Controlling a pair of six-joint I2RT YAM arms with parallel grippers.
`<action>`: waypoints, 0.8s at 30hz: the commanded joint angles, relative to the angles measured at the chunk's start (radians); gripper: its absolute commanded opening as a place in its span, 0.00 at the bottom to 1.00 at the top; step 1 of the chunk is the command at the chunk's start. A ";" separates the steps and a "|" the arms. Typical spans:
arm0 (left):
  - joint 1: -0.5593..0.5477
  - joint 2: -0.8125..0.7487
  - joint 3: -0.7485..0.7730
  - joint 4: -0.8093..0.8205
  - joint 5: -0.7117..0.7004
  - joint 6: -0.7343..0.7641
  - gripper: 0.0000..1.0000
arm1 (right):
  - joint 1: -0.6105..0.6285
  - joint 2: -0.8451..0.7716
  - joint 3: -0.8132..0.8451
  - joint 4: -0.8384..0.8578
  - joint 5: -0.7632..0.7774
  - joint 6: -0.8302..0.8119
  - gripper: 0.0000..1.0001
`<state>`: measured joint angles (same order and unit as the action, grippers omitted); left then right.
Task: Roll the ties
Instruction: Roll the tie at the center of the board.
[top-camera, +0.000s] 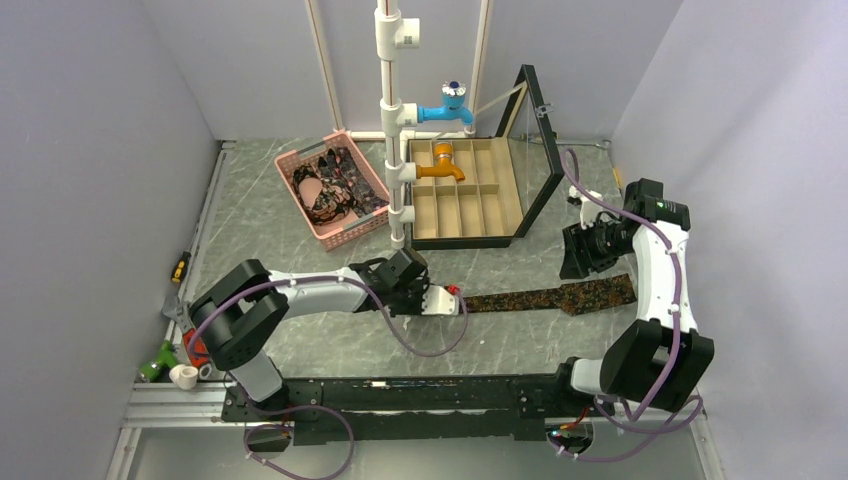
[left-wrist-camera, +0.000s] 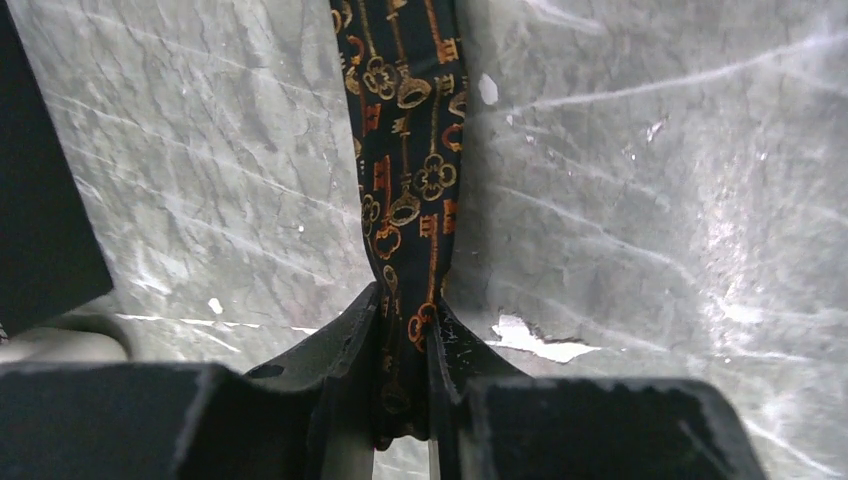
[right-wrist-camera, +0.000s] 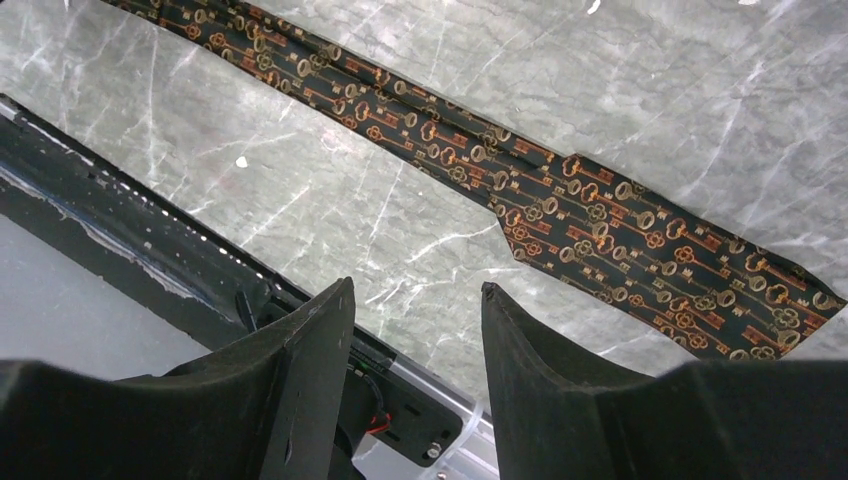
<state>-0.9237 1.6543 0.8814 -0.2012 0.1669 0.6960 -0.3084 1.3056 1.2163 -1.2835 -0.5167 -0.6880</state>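
Note:
A dark tie (top-camera: 550, 297) with a small orange and gold key pattern lies stretched flat across the marble table, wide end to the right. My left gripper (top-camera: 455, 300) is shut on its narrow left end. In the left wrist view the tie (left-wrist-camera: 405, 160) runs up from between the closed fingers (left-wrist-camera: 350, 340). My right gripper (top-camera: 578, 262) hovers open just behind the wide end, holding nothing. The right wrist view shows the tie (right-wrist-camera: 560, 210) lying beyond the open gripper (right-wrist-camera: 415, 295). More ties (top-camera: 335, 185) lie bunched in the pink basket (top-camera: 338, 232).
A divided wooden box (top-camera: 465, 195) with its glass lid raised stands behind the tie. A white pipe stand (top-camera: 392, 120) with blue and orange taps rises between basket and box. Small tools (top-camera: 178, 365) lie at the left edge. The black base rail (top-camera: 420, 395) runs along the front.

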 joint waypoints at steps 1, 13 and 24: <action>-0.010 -0.035 -0.053 0.040 -0.041 0.193 0.25 | 0.007 0.008 0.010 0.005 -0.055 -0.006 0.52; 0.076 -0.389 -0.060 -0.008 0.087 0.001 0.99 | 0.024 -0.081 0.110 0.067 -0.152 0.083 0.74; 0.164 -0.687 -0.080 -0.064 0.216 -0.599 1.00 | 0.032 -0.179 0.038 0.298 -0.400 0.422 1.00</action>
<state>-0.7784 0.9096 0.7952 -0.1867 0.2588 0.3817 -0.2859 1.0660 1.2770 -1.0180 -0.7444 -0.3347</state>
